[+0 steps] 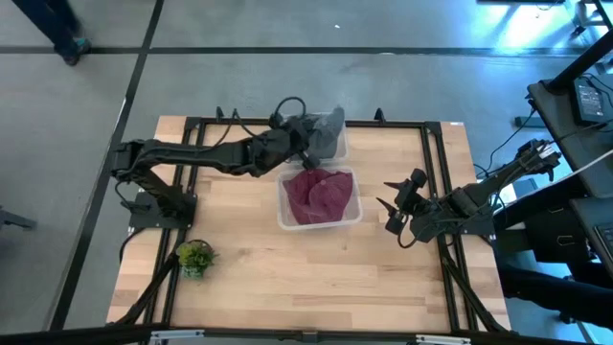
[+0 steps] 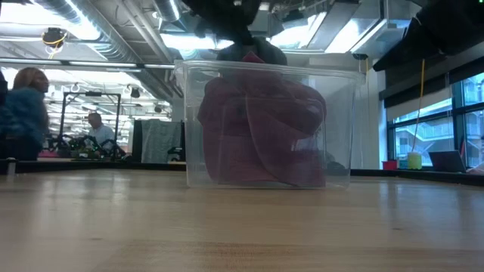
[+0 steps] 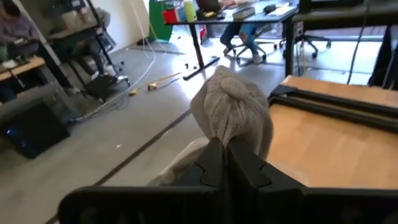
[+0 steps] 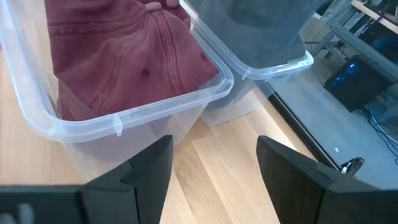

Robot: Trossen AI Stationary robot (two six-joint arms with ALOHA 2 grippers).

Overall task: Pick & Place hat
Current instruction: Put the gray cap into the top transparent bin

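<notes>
Hat, grey: a grey hat of soft ribbed knit, bunched into a rounded lump, pinched at its lower edge by the left gripper, whose fingers are closed tight together on the fabric.
Hat position: held above the far bin at the table's far edge; in the high view it shows as a grey crumpled mass over that bin.
Hat axis: gathered folds run up from the fingers to a rounded crown, so its long axis runs away from the gripper.
Left arm: reaches from the table's left side across to the far middle.
Near bin: a clear plastic bin with rounded corners and a rolled rim, just beside the far bin on its near side.
Hat, maroon: a maroon cap of washed cotton with stitched seams, crumpled, filling the near bin; which way it points cannot be told.
Right gripper: the right gripper waits near the table's right edge, fingers spread apart, aimed at the near bin.
Table: pale wooden planks in a black frame.
Plant: a small green potted plant at the near left.
</notes>
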